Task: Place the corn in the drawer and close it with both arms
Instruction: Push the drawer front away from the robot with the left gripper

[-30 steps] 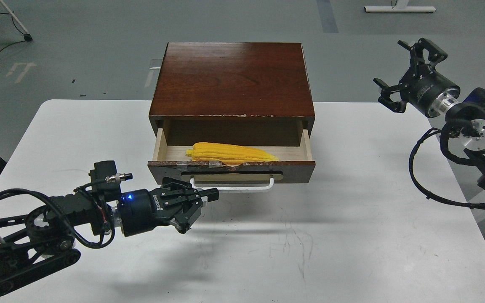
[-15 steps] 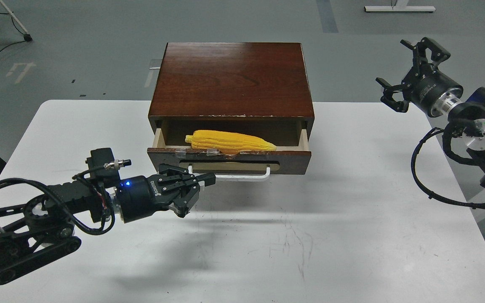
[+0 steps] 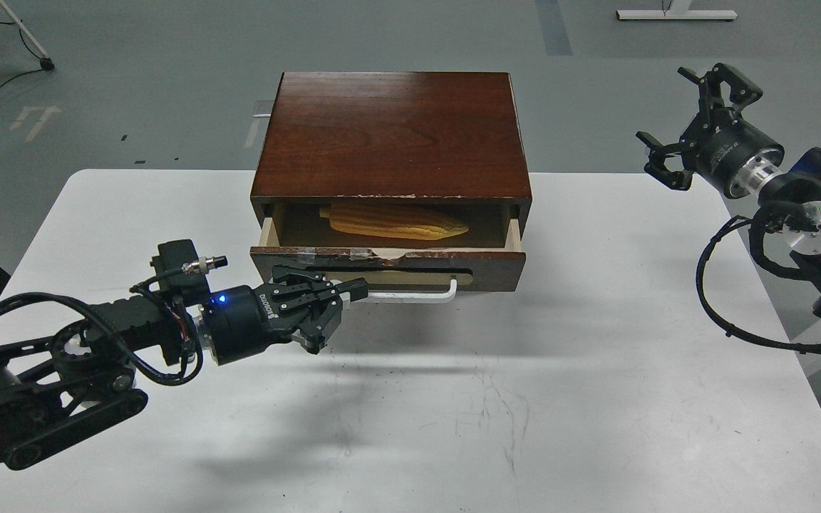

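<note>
Pushed further in, the drawer (image 3: pixel 388 258) shades the corn (image 3: pixel 394 221), lying crosswise; left gripper (image 3: pixel 333 297), jaws narrow at the handle (image 3: pixel 410 293), is nearer; right gripper (image 3: pixel 695 121) wide, upper right.

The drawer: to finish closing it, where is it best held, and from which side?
Grip the white bar handle on the drawer front, coming from the table side. It stands proud of the tan plate, leaving finger room. The left gripper is already at its left end.

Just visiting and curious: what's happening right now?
Left tool shut on handle. Right tool open, raised aside. Corn inside drawer, partly open. Nothing blocking.
</note>
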Motion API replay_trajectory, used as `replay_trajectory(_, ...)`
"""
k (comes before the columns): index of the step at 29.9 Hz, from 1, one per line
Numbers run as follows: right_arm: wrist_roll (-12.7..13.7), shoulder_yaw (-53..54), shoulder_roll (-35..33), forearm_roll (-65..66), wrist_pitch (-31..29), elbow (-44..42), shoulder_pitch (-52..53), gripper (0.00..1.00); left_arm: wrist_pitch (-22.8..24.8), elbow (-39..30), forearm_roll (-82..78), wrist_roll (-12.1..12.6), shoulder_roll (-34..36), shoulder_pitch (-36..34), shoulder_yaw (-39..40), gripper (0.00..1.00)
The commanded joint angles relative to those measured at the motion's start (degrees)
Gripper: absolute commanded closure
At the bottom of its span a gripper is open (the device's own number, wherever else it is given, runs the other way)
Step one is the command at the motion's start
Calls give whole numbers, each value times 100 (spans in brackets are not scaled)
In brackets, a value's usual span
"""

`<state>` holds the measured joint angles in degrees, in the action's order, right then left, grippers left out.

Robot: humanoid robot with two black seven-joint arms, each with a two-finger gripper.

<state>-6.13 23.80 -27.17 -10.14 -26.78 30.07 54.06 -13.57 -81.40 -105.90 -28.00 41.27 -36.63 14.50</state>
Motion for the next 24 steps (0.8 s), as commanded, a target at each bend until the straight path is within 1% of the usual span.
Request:
replay_trajectory(1,7,-7,1,3,-3,-1,-27,1,-14,-96,8,0,57,-3,0,100)
replay_trajectory(6,-2,-16,-17,3,-12,-1,-79,1,-23,-490,307,0,408,-3,-9,100)
replay_trajectory(8,-2,-16,-17,-5,-12,-1,-106,1,-23,-535,272,0,409,-3,-44,100)
replay_trajectory(19,-11,-16,-8,-5,-3,7,-115,1,-14,-412,202,0,373,129,-255,100)
replay_trajectory(24,-11,-7,19,-5,6,-1,-97,1,-5,-201,202,0,356,129,-307,100)
